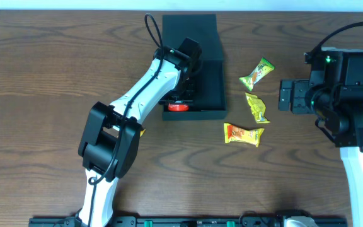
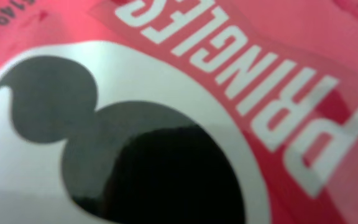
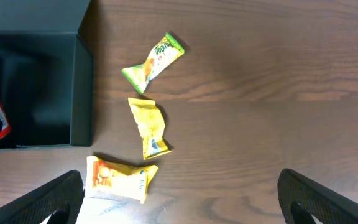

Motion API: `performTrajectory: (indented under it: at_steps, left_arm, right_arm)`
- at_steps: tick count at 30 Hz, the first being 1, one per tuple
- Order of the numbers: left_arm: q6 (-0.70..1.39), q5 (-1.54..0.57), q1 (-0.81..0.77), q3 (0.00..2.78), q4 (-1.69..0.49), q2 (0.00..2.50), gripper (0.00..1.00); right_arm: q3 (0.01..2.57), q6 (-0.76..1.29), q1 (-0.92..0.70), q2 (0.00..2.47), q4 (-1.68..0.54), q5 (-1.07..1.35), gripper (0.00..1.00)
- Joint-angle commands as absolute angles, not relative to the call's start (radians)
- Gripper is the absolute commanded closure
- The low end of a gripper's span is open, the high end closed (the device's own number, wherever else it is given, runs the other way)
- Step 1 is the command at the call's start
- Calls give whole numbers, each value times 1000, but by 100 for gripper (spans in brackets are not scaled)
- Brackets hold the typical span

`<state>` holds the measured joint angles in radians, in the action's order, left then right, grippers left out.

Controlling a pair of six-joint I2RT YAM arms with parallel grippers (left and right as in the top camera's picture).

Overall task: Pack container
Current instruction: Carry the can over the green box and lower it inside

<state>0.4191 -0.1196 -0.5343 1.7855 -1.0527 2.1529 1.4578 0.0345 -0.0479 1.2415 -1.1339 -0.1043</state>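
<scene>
Container lies open on the surface, long axis running away from the robot, lid flap at the far end. Left hand sits inside it by the red can at the near end; whether it grips the can I cannot tell. Right hand, spread wide and empty, is nearer the green packet, yellow packet and orange packet, which lie loose between it and the container.
</scene>
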Motion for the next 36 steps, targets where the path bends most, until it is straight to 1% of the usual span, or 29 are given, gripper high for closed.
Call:
performTrajectory:
  at_steps: [1, 9, 15, 18, 29, 36]
  left_arm:
    - [424, -104, -538, 1810, -1062, 2153, 40]
    - [424, -104, -538, 1811, -1062, 2153, 34]
    - [423, -104, -538, 1810, -1062, 2153, 33]
    - [424, -104, -538, 1811, -1061, 2153, 31]
    - [424, -105, -538, 1821, -1047, 2151, 31]
    - [424, -105, -538, 1869, -1126, 2151, 30]
  right_arm:
    - [1470, 44, -44, 1239, -1134, -109, 1]
    - [1470, 44, -44, 1239, -1134, -109, 1]
    - [1470, 44, -44, 1239, -1134, -109, 1]
    - [1470, 44, -44, 1239, -1134, -109, 1]
    - [1470, 44, -44, 1239, -1132, -110, 1]
    - [1470, 44, -44, 1239, -1128, -125, 1]
